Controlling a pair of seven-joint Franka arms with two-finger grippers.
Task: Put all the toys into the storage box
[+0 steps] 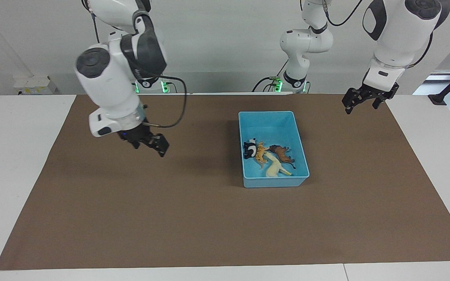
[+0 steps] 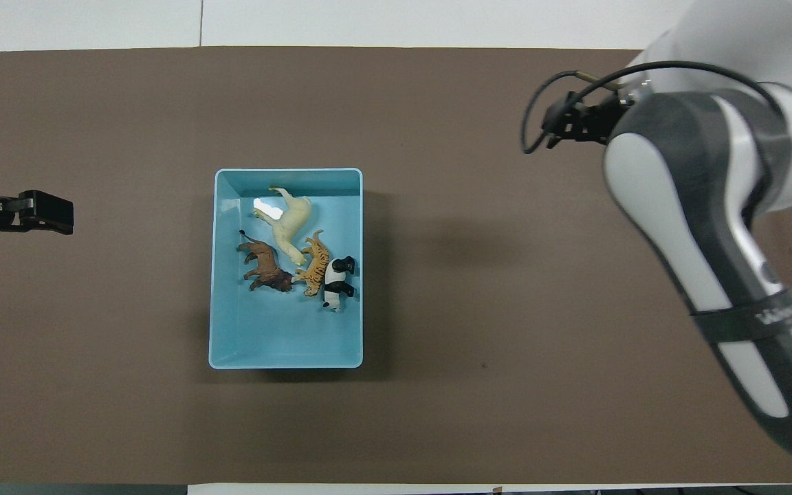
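The light blue storage box (image 1: 275,182) stands on the brown mat, toward the left arm's end of the middle. All the toys lie in it: the panda (image 1: 250,149), tiger (image 1: 261,151), lion (image 1: 281,153) and horse (image 1: 275,167). The overhead view shows the box (image 2: 286,361) with the horse (image 2: 291,218), lion (image 2: 265,267), tiger (image 2: 315,265) and panda (image 2: 337,280) close together. My right gripper (image 1: 149,148) is open and empty, raised over bare mat toward the right arm's end. My left gripper (image 1: 361,107) is open and empty over the mat's edge at the left arm's end.
The brown mat (image 1: 170,218) covers most of the white table (image 1: 18,156). In the overhead view the right arm (image 2: 712,227) covers part of the mat, and the left gripper (image 2: 52,212) shows at the view's edge.
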